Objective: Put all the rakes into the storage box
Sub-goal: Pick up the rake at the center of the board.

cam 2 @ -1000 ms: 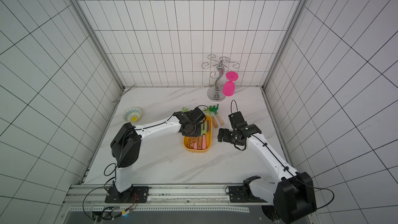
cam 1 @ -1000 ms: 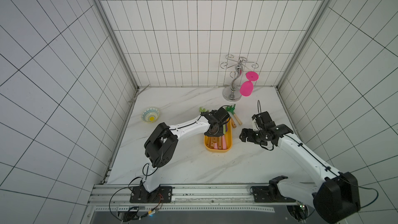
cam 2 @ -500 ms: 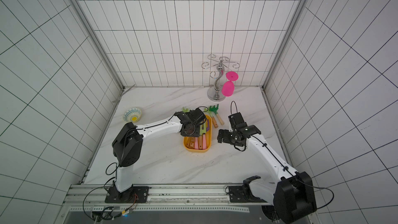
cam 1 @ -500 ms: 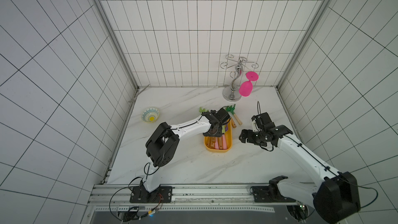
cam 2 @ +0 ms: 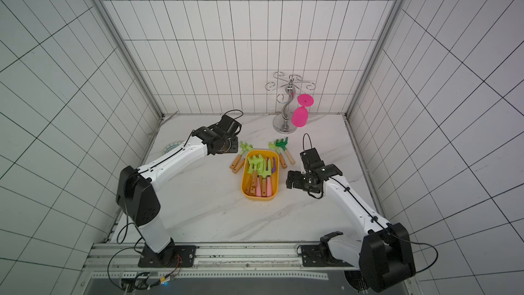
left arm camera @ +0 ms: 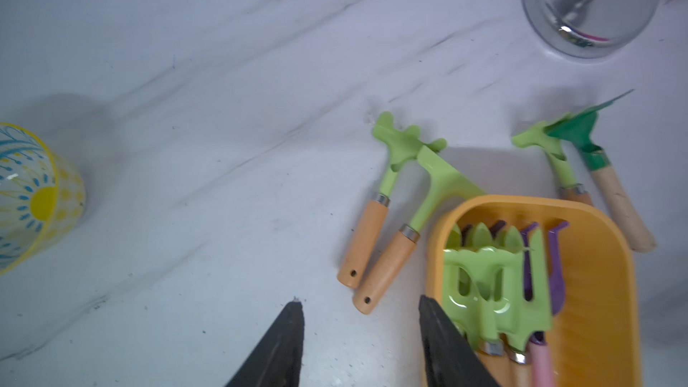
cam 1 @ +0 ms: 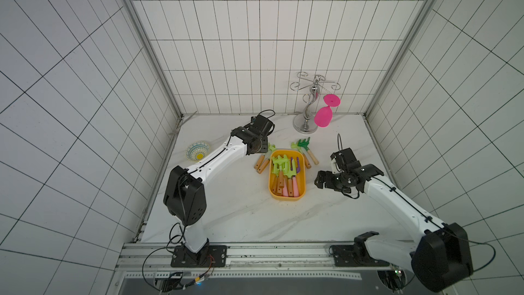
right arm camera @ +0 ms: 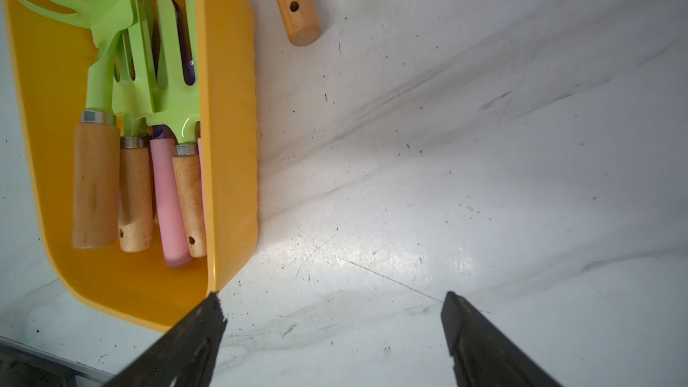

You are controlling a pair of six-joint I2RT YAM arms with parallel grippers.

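The yellow-orange storage box sits mid-table and holds several rakes with green or purple heads. Two light green rakes with wooden handles lie on the table just left of the box. Two more, one of them dark green, lie at its far right corner. My left gripper is open and empty, raised over the table beside the box, with the left pair's handle ends right in front of it. My right gripper is open and empty, right of the box.
A small patterned bowl stands at the left wall. A chrome glass stand with a pink glass hanging from it stands at the back right. Tiled walls enclose three sides.
My left gripper has opened and pulled back from over the box toward the back left, now beside the rakes on the table. The right arm has stayed put.
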